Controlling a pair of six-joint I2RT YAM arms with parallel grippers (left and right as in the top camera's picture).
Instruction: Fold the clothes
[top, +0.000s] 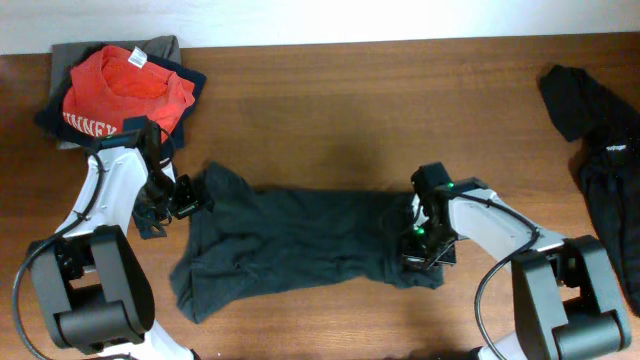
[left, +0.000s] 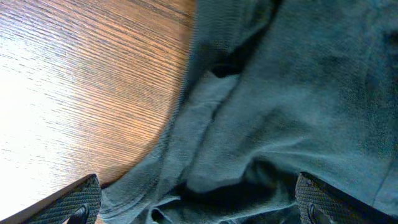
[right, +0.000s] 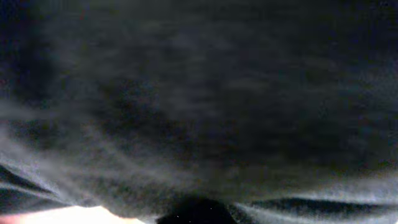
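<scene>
Dark cloth is smothering my right wrist view, hiding the fingers; the right gripper (top: 420, 245) is sitting closed at 3 o'clock, any pinch unclear. The charcoal T-shirt (top: 300, 240) is lying mid-table (top: 330, 110), stretching 9 to 3, the left gripper (top: 185, 195) gaping wide over its 9 o'clock end.
</scene>
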